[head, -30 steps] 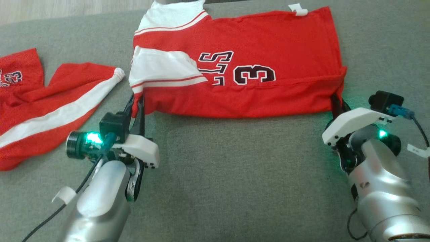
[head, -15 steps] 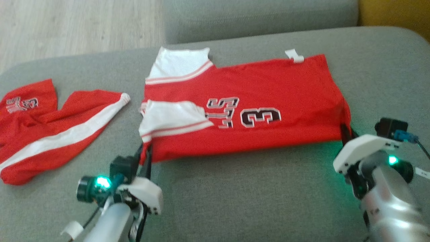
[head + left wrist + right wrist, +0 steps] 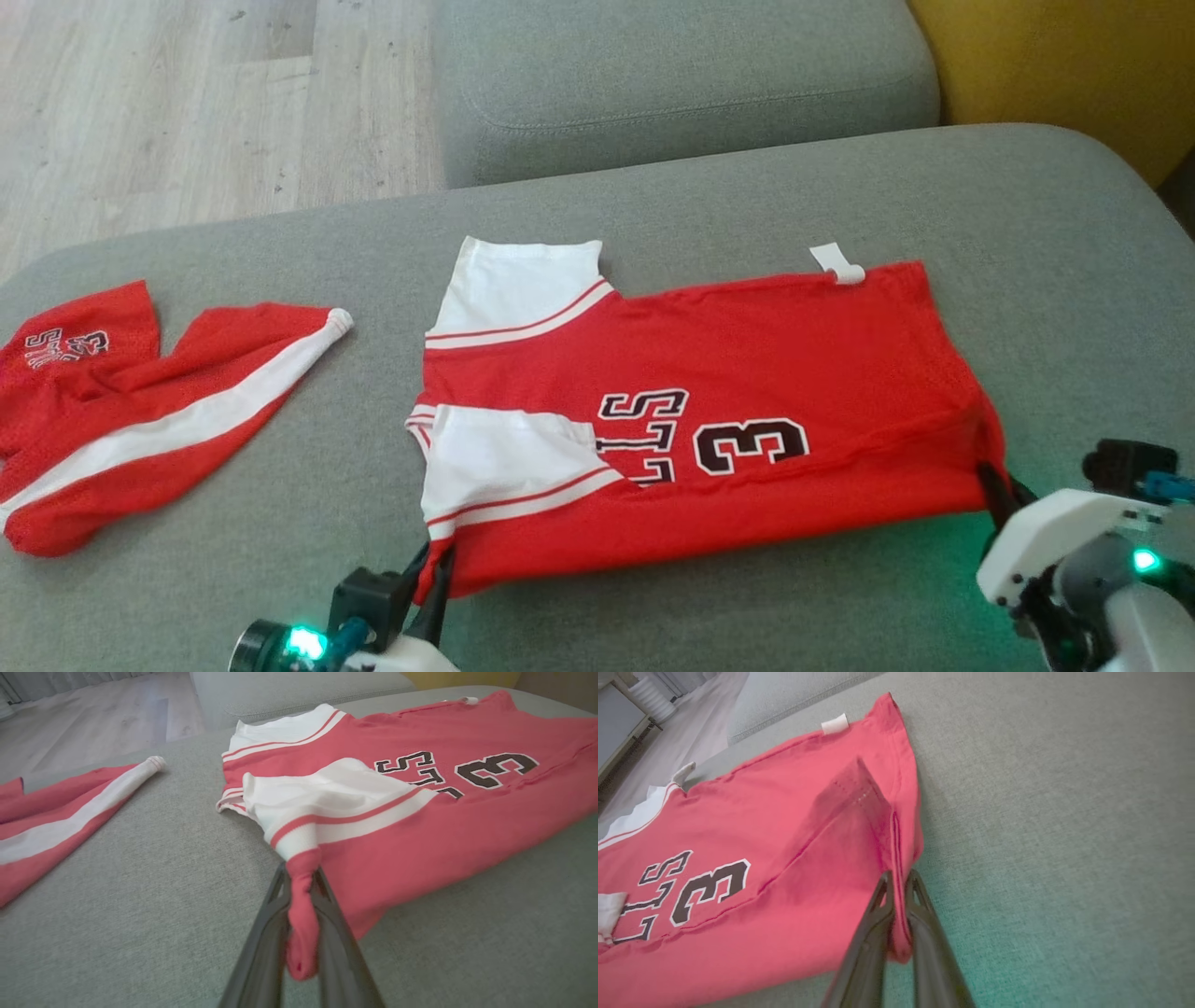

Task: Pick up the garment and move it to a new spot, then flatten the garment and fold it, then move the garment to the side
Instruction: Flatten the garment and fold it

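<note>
The garment is a red jersey with white sleeves and a black "3", folded lengthwise and spread across the grey cushion. My left gripper is shut on its near left corner; in the left wrist view that red corner is bunched between the dark fingers. My right gripper is shut on the near right corner, and the right wrist view has the hem pinched between the fingers. The near edge is lifted slightly between both grippers.
Red shorts with a white stripe lie at the left on the same cushion. A second grey cushion stands behind, with wooden floor at the far left and a yellow surface at the far right.
The head camera has tilted up, so the whole scene sits lower in the picture and more of the back cushion and floor shows. Both grippers keep their hold on the jersey's near corners.
</note>
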